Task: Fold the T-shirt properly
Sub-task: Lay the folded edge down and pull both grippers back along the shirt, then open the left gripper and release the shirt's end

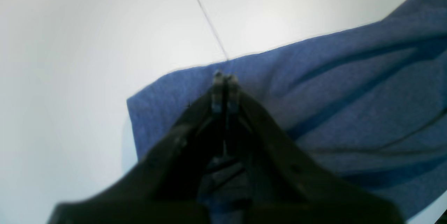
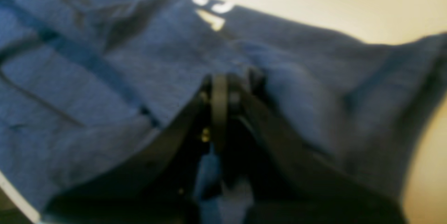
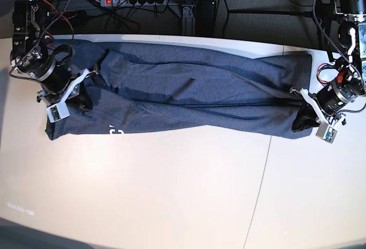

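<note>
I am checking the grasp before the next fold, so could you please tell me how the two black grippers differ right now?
The left gripper sits at the plain end of the dark blue-grey cotton T-shirt, while the right gripper sits at the end near the white lettering. The left gripper's fingertips lie by the cloth's edge; the right gripper's are buried among bunched folds. Both are shut.

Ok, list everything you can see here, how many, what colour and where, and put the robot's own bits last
T-shirt: one, dark blue-grey with white lettering, stretched lengthwise across the far half of the table, partly folded.
Table: one, cream-white with a thin seam, bare in the near half.
Power strip: one, black with a red switch, behind the table's far edge among cables.
Left gripper: one, black, shut over the T-shirt's edge; whether it pinches cloth is unclear.
Right gripper: one, black, shut on the T-shirt at the opposite end.
</note>
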Available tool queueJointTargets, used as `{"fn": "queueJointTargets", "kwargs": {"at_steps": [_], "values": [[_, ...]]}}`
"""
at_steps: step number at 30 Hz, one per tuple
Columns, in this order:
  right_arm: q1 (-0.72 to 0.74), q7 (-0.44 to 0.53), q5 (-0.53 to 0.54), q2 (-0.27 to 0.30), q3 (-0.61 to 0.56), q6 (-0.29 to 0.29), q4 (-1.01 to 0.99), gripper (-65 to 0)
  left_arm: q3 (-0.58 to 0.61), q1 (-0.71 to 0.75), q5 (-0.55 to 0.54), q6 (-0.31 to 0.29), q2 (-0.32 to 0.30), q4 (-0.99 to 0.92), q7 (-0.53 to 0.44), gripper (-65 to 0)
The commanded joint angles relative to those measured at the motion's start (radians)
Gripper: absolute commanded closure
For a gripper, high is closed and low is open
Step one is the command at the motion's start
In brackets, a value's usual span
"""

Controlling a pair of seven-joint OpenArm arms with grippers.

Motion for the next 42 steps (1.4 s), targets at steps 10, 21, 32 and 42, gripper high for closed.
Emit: {"fn": "queueJointTargets", "kwargs": {"at_steps": [10,21,32,42], "values": [[0.010,0.027,0.000,0.082,0.066,-0.005,-0.163,0.0,-0.008,-0.014,-0.046,-0.011,-0.017,0.007,-0.026,0.0],[0.017,-0.011,0.169,0.082,0.167,-0.004,-0.093,0.0,-0.008,-0.014,-0.047,-0.011,-0.018,0.007,-0.016,0.0],[0.010,-0.083,0.208,0.081,0.168,-0.001,-0.095,0.0,-0.008,-0.010,-0.148,-0.011,-0.016,0.005,0.138,0.0],[0.010,-0.074,0.204,0.025,0.167,-0.001,-0.246,0.0,-0.007,-0.011,-0.085,-0.011,0.062,-0.196,0.059,0.0]]}}
